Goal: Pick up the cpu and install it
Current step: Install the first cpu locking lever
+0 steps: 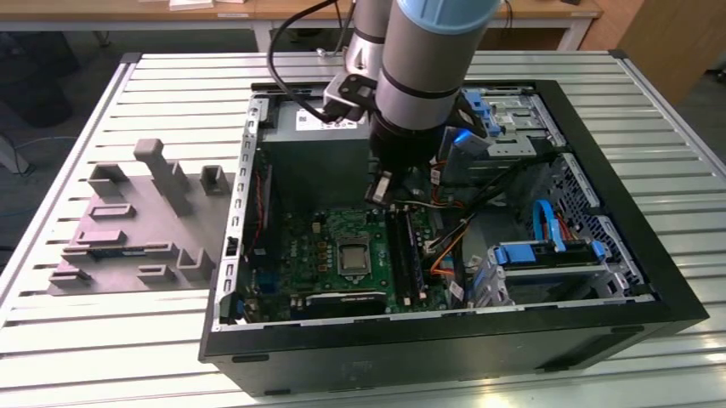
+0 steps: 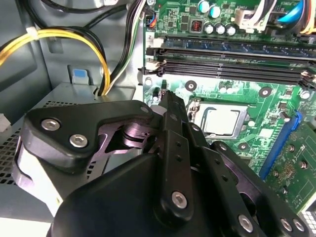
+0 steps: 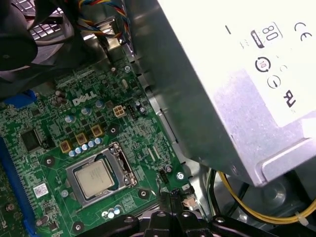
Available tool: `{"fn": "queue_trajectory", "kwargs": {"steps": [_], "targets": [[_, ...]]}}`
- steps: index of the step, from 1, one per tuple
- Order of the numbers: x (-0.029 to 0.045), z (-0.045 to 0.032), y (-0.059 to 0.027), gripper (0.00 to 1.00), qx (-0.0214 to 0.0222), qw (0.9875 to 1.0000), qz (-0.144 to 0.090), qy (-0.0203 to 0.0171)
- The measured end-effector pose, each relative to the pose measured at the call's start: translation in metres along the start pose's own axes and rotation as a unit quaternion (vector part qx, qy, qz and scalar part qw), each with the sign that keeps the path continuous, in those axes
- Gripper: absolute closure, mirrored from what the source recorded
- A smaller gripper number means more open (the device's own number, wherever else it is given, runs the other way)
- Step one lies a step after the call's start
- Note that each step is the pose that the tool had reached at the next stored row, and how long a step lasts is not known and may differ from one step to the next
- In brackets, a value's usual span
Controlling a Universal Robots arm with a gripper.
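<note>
The cpu (image 3: 97, 178) already lies in the socket (image 3: 129, 170) on the motherboard (image 3: 44, 143), flat and square within the metal frame; in the second wrist view its silver-grey lid (image 2: 223, 121) shines pale against the green board. The gripper (image 2: 170, 116) hangs above the board just beside the socket, its black fingers pressed together with nothing between them, so it is clenched and empty. The risks from here are, as I judge it, mostly of contact: the closed fingertip stands close over small parts and capacitors, and a slight drop or sideways drift could scrape the board or knock the socket frame, which looks thin and easily bent. If the chip sits a little askew in its seat, which I cannot tell, pressing on it could harm the contacts beneath. The yellow cables (image 2: 74, 39) loop near the arm and could snag on the wrist. The chip's top is smooth brushed metal with a thin pale rim; the board is matt green, studded with little cans and solder points; the memory slots (image 2: 232, 69) are long black ribbed bars; the power supply (image 3: 237, 84) is a dull grey sheet-metal box; the case (image 1: 635, 212) is black with sharp folded edges.
</note>
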State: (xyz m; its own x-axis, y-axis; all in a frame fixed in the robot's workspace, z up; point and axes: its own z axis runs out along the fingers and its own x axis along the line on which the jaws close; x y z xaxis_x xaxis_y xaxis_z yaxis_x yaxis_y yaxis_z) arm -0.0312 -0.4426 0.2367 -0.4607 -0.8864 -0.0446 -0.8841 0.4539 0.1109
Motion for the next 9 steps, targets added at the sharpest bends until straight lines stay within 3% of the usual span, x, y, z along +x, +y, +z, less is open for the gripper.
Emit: {"fn": "queue_trajectory", "kwargs": {"steps": [3, 9], "targets": [[0.0007, 0.0005, 0.0015, 0.89, 0.0005, 1.0, -0.001, 0.0004], [0.0012, 0.0004, 0.0015, 0.89, 0.0035, 0.9999, -0.013, 0.0087]]}}
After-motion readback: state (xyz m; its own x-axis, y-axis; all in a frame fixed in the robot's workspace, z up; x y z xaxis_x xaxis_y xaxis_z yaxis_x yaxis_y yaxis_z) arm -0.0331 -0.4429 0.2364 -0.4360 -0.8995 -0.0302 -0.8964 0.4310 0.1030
